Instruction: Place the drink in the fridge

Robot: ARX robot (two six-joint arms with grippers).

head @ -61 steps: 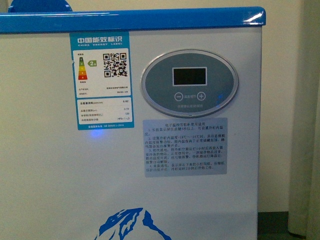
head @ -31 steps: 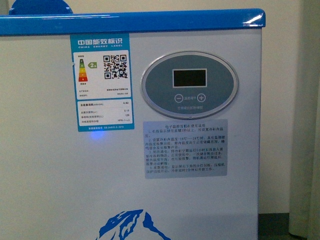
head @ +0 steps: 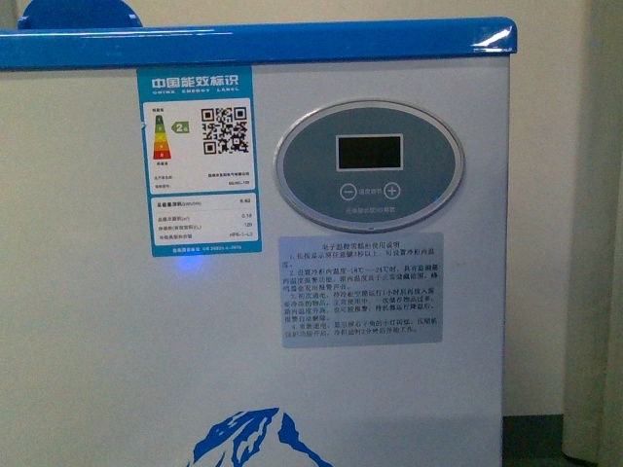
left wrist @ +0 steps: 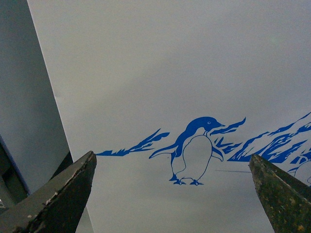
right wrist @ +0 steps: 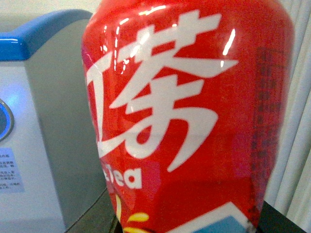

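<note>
**Drink in the right fingers, fridge front close ahead**

The left fingers (left wrist: 58, 199) are spread wide with nothing between them. They face the white wall of the fridge (head: 78, 341), where a blue penguin (left wrist: 194, 150) stands among blue peaks. A plain grey panel (left wrist: 24, 97) runs beside that wall.

The right fingers (right wrist: 281, 222) show only as dark slivers on either side of the drink (right wrist: 194, 121), and they appear clamped on it. The drink is a red bottle with large white characters and the word "Tea". It fills the right wrist view, so it is off any counter and outside the fridge. Behind it are a corner of the fridge and a pale curtain (right wrist: 301, 121).

In the front view neither arm shows, and the fridge's front wall takes up almost the whole picture. The blue rim (head: 292, 44) runs along its top, with a blue handle (head: 78, 12) peeking above it. Below the rim are an energy label (head: 200, 161), the oval panel (head: 369, 163) with its dark display, and a grey text sticker (head: 362, 289). A small blue glow (head: 190, 261) sits just under the label. The tip of the mountain decal (head: 258, 438) is at the lower edge. The lids cannot be seen from here.

Against two seconds ago, the fridge front sits slightly lower in the front view and more of the handle shows. Since half a second ago nothing visible has shifted.
</note>
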